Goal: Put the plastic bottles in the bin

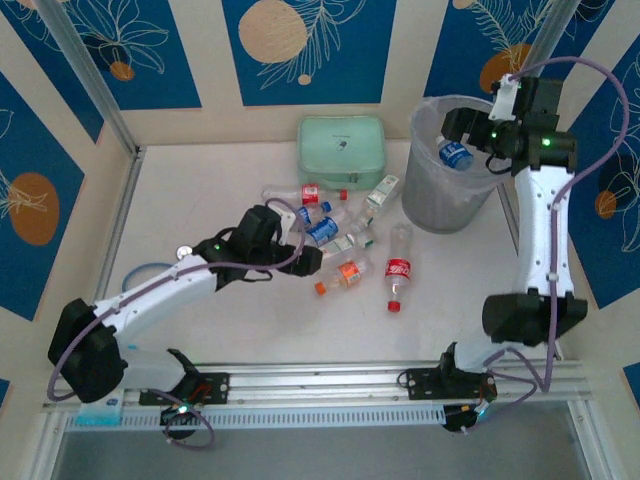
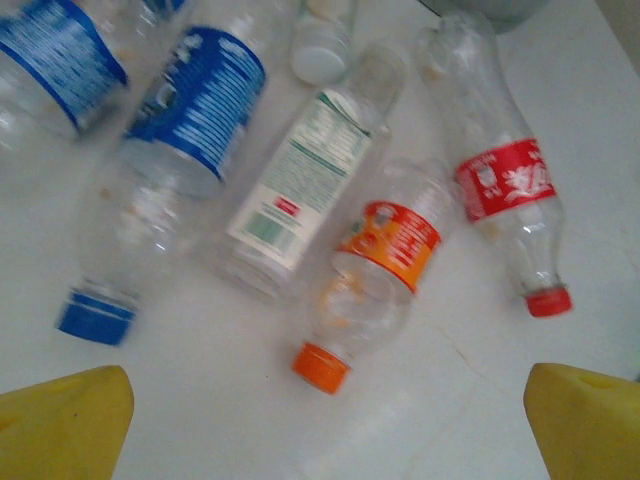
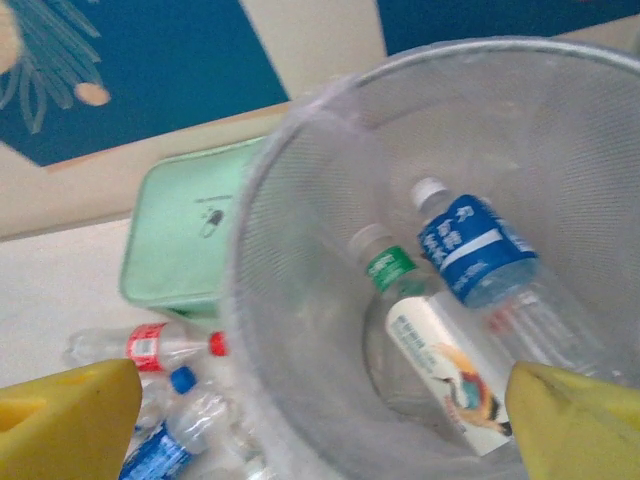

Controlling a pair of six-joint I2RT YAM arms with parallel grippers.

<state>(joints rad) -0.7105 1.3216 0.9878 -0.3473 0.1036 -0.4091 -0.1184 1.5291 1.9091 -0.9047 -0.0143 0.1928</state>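
Bin [image 1: 432,205]: far-right of table, clear bag liner. Inside, per right wrist cam: blue-label bottle [image 3: 475,250], green-and-white-label bottle [image 3: 445,375]. Right gripper [image 1: 468,130]: above bin mouth, jaws wide, nothing btwn them. Other plastic bottles: loose heap on table left of bin, incl. orange-label bottle [image 2: 375,265] and red-label bottle [image 2: 500,185], the latter nearest the bin. Left gripper [image 2: 325,425]: over heap, jaws wide, empty. Mint-green case [image 1: 342,148]: left of bin, not for binning. Risk: bottles lie packed close, so closing on one prob. shoves neighbours; a slick round body may squirt out or roll away from bin.
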